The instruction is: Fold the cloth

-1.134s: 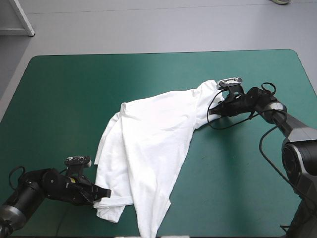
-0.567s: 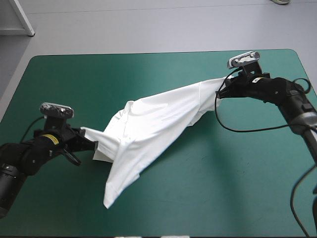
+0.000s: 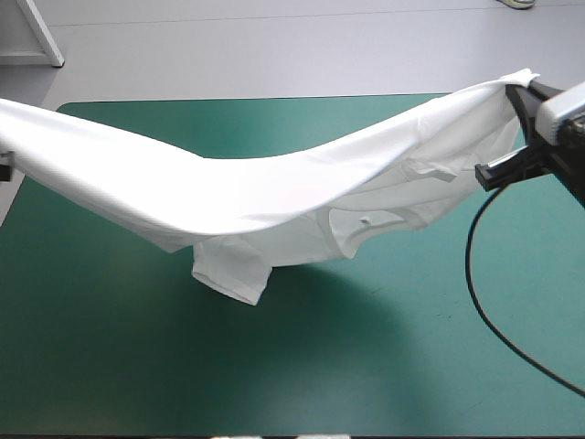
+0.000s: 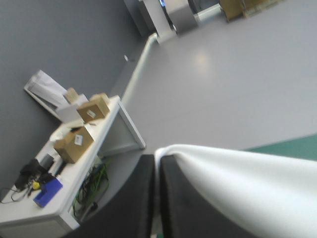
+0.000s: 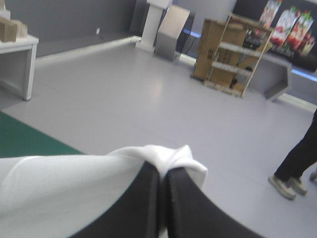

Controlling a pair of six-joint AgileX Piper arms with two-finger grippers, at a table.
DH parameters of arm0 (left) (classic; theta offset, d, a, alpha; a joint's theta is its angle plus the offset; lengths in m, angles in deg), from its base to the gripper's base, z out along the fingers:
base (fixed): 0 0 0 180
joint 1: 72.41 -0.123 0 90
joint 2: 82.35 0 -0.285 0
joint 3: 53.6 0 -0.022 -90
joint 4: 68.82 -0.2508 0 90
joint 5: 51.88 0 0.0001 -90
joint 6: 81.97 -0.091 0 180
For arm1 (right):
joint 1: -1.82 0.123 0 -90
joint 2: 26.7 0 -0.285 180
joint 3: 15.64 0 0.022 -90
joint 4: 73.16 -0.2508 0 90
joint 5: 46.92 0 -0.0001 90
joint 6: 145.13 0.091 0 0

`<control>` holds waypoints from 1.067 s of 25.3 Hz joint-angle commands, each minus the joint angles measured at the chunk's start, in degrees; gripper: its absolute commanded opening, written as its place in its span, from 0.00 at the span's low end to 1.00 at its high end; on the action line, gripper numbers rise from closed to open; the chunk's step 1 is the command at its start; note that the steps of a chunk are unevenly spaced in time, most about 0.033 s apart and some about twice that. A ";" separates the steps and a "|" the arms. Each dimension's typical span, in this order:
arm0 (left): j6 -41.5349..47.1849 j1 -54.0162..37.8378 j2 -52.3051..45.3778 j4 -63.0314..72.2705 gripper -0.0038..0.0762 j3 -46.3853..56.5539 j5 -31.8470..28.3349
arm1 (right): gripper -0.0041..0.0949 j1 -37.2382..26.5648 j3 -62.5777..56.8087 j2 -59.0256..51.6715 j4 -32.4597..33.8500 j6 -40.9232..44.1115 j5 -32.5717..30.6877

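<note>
**White T-shirt strung in the air between my two grippers**

I hold the white T-shirt [image 3: 274, 197] above the teal-green desk [image 3: 411, 366]. It hangs like a hammock from beyond the desk's left edge to its far right corner. My left gripper [image 4: 157, 166] is clenched on one end, the sheet pinched between fingers that all but meet. My right gripper [image 5: 161, 173] is clamped on the other end, with a small bunch of fabric poking past the fingertips. The middle sags. A hemmed flap, likely a sleeve [image 3: 228, 274], hangs lowest over the desk's centre.

I judge the shirt light, soft and limp. It will droop and wrinkle wherever it is unsupported, and could slip from a shallow pinch. It is best gripped at corners or shoulders, held wide apart.
</note>
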State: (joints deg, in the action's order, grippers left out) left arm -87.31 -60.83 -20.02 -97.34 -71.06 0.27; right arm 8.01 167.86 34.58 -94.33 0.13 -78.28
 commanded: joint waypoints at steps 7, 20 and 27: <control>-9.08 0.11 -0.87 10.69 0.07 -24.17 -3.05 | 0.03 -0.35 12.69 -11.71 -0.81 -0.15 -3.02; -6.63 0.11 5.47 17.21 0.07 -10.09 -2.07 | 0.03 -0.35 1.29 -11.61 -0.90 10.38 -13.30; -5.30 0.11 16.94 18.65 0.07 -1.38 -12.07 | 0.03 -0.35 -17.22 -3.58 -1.27 9.47 -1.52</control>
State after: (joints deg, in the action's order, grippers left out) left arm -93.48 -60.83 -7.69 -79.63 -73.09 -2.42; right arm 8.01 154.04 25.98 -95.11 10.25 -89.39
